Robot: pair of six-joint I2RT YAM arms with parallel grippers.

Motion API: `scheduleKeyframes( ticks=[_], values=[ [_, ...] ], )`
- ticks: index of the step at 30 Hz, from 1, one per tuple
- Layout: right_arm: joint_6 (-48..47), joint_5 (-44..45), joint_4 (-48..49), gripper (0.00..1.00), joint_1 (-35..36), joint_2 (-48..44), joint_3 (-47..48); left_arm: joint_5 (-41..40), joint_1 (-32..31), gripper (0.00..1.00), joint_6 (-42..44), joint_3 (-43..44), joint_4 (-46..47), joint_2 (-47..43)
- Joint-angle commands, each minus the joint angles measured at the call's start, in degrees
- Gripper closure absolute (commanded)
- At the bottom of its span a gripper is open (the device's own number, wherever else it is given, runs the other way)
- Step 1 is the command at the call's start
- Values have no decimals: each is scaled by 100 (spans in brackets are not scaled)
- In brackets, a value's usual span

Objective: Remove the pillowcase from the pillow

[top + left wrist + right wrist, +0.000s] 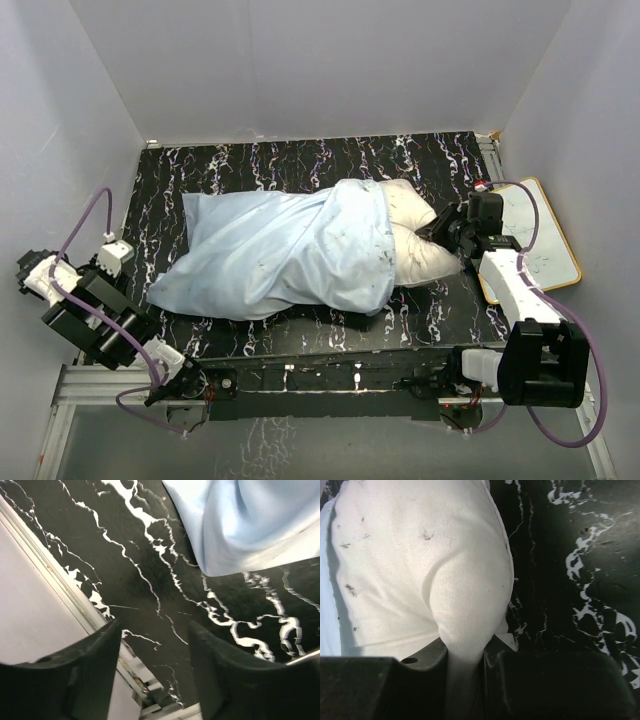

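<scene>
By the right edge of the counter (125,570), the right gripper (465,652) pinches the pillow (420,570); the left gripper (155,630) hangs half open, empty, over its left edge.

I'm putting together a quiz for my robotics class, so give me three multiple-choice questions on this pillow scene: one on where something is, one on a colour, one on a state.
1. Which end of the pillow is bare?
A) the end on the robot's left
B) the end on the robot's right
C) neither end

2. What colour is the pillowcase?
A) red
B) green
C) light blue

3. What is the right pincer doing?
A) shut on the pillow
B) hanging open and empty
C) shut on the pillowcase

Answers:
1 B: in the top view, cream fabric pokes out of the case on the right side.
2 C: the case shows pale blue in the top view.
3 A: the right wrist view shows it pinching a fold of the pillow.
</scene>
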Motion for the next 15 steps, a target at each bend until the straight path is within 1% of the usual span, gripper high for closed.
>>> scheduleKeyframes(
  ticks=[1, 2, 3, 4, 5, 7, 11, 13, 15],
  values=[
    [-641, 160, 1008, 92, -107, -89, -257, 567, -334, 35, 910, 711, -1865, -388],
    [-797, 90, 1118, 92, -15, -91, -275, 680, -542, 28, 747, 858, -1929, -416],
    [-939, 126, 1175, 92, 101, -87, -248, 733, -774, 25, 530, 970, -1876, -439],
    [-1081, 138, 1226, 92, 218, -68, -206, 753, -1039, 24, 147, 1054, -1702, -461],
    [-1223, 137, 1280, 92, 346, -37, -147, 710, -1300, 23, -176, 1097, -1322, -488],
    [-1482, 234, 1287, 92, 623, 73, 19, 611, -1824, 22, -602, 1108, -671, -492],
    [-1815, 398, 1227, 92, 877, 286, 261, 600, -2496, 13, -891, 1235, 365, -155],
    [-1926, 478, 1214, 92, 887, 348, 288, 586, -2700, 6, -763, 1507, 541, 252],
    [-2027, 518, 1234, 92, 883, 377, 263, 583, -2825, 5, -644, 1892, 634, 724]
  ],
)
